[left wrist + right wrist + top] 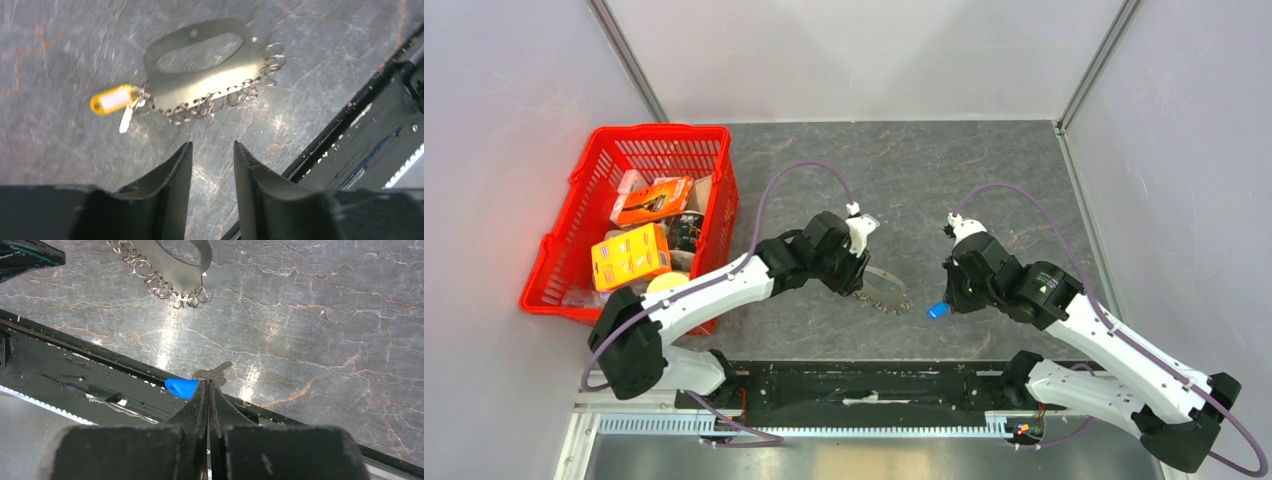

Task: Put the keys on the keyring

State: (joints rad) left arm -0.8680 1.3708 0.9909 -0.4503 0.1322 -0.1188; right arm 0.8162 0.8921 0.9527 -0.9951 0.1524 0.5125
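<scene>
Grey keyring (pixel 200 84) with yellow-tagged key (pixel 112 99) touching its end; left gripper (pixel 212 146) gaping just beside; right gripper (pixel 207 382) clamped on blue-tagged key (pixel 182 387).

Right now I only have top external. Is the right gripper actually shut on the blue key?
Observer: Yes. In right wrist, the right gripper is shut on the blue key, its silver blade poking out beyond it.
Operator: Left gripper?
Observer: The left gripper is open, short of the keyring, touching nothing.
Operator: Yellow key? Hidden for me.
Observer: The yellow key lies at the keyring's end, against its small rings; threaded or not, I cannot tell.
</scene>
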